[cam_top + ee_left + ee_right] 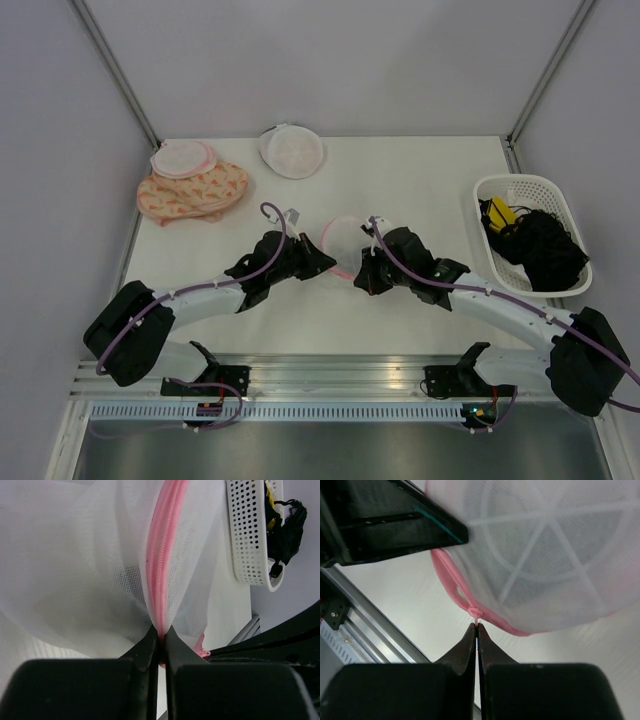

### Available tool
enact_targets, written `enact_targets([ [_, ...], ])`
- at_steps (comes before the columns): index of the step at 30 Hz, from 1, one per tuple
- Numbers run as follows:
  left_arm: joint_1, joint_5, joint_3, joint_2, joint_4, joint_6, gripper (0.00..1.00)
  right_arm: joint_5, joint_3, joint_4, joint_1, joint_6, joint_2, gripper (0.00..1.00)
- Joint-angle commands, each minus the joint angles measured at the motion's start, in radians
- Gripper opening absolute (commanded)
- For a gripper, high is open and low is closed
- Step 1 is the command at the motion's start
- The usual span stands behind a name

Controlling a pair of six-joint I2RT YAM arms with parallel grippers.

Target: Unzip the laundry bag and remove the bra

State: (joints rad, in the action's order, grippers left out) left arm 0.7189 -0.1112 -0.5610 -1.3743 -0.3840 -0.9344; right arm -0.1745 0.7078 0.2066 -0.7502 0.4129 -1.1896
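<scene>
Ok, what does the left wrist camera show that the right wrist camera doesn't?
Left wrist only: the white basket of dark clothes, and the left claw shut on the zipper rim. Right wrist only: the right claw pinching the zipper pull, plus the dome's ribs. Both: white mesh and pink edge of the laundry bag.

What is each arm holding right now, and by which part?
Both hold the laundry bag: the left jaws pinch its pink zipper rim, and the right jaws pinch the small pink zipper tab.
</scene>
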Motion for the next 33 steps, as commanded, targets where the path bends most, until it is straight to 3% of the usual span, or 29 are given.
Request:
enact_targets([
  [1, 0.002, 0.036, -0.037, -0.006, -0.050, -0.003, 0.03, 0.122, 0.027, 0.089, -0.001, -0.011, 0.025, 0.01],
  [9, 0.004, 0.065, -0.014, 0.021, -0.042, -0.006, 0.02, 0.338, 0.027, 0.235, -0.001, 0.064, 0.013, 0.00],
  [12, 0.002, 0.061, -0.004, 0.034, -0.064, -0.003, 0.41, 0.372, 0.041, 0.266, -0.001, 0.090, 0.007, 0.00],
  [13, 0.002, 0.076, 0.003, 0.041, -0.064, -0.003, 0.73, 0.412, 0.044, 0.275, -0.003, 0.098, 0.005, 0.00],
  [16, 0.002, 0.158, 0.019, 0.092, -0.027, 0.017, 0.97, 0.490, 0.051, 0.307, -0.001, 0.130, 0.001, 0.00],
  [25, 0.001, 0.416, 0.131, 0.187, 0.039, 0.042, 1.00, 0.596, 0.051, 0.336, 0.000, 0.184, -0.076, 0.00],
  [31, -0.003, 0.345, 0.161, 0.088, -0.025, 0.028, 0.98, 0.584, 0.045, 0.310, 0.000, 0.190, -0.113, 0.00],
  [33, -0.003, 0.297, 0.168, 0.035, -0.120, 0.013, 0.96, 0.572, 0.044, 0.301, 0.000, 0.184, -0.113, 0.00],
])
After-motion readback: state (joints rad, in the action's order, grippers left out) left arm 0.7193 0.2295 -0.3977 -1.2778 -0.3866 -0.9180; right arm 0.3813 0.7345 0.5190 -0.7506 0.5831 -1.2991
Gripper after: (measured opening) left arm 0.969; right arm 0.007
